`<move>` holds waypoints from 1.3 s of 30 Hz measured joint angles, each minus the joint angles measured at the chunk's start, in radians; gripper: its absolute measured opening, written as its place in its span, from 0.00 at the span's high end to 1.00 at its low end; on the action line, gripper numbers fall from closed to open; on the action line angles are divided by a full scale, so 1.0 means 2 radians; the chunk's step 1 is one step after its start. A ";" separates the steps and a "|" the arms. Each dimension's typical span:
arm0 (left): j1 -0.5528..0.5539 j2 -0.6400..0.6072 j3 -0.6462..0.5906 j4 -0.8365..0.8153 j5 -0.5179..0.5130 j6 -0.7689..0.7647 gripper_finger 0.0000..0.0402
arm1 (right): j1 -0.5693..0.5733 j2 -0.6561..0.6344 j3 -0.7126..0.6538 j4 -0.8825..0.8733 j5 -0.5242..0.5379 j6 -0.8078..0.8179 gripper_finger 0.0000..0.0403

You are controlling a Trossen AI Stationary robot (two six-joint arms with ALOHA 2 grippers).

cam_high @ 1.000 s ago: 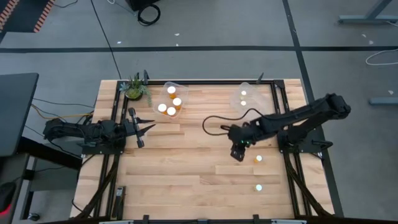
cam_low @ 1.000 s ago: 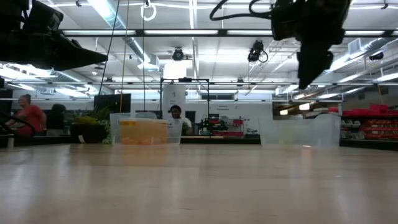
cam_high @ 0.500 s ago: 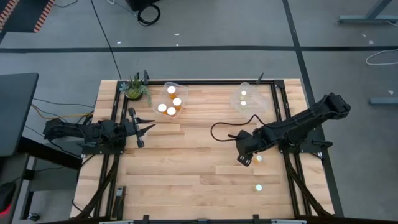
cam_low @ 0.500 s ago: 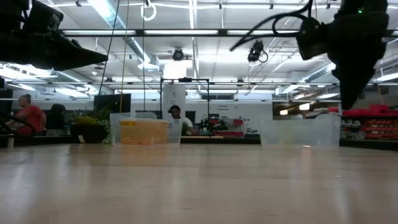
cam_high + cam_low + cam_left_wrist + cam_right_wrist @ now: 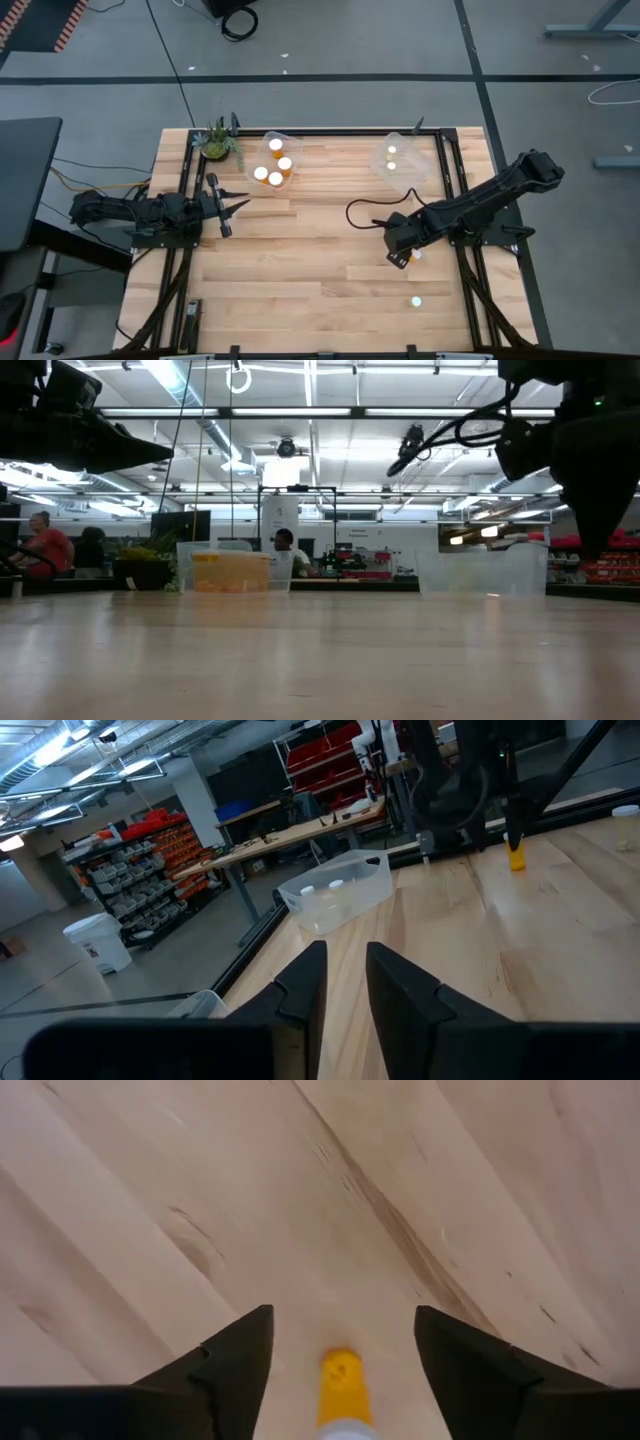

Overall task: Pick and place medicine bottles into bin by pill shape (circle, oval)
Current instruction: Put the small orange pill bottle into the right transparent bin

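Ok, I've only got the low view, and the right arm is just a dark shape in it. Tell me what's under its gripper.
Observer: An orange medicine bottle sits between the open fingers of the right gripper, not gripped.
Operator: Give me whatever else is loose.
Observer: One other bottle stands alone on the right side of the table.
Operator: Now the left arm.
Observer: The left gripper waits at the table's left edge, holding nothing.

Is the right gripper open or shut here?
Open: the right gripper has its fingers spread on either side of a medicine bottle without touching it.
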 joint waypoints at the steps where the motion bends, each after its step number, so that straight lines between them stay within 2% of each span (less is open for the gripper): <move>1: 0.000 0.000 0.000 0.000 0.000 0.000 0.80 | 0.000 0.000 -0.003 0.000 -0.001 0.003 0.36; 6: 0.000 0.000 0.000 0.000 0.000 0.000 0.79 | 0.000 0.000 -0.015 0.000 -0.018 0.005 0.32; 30: 0.000 0.000 0.000 0.000 0.000 0.000 0.78 | 0.000 0.000 -0.051 0.022 -0.093 0.044 0.32; 39: 0.000 0.000 0.000 0.000 0.000 0.000 0.79 | 0.000 0.000 -0.051 0.022 -0.117 0.062 0.38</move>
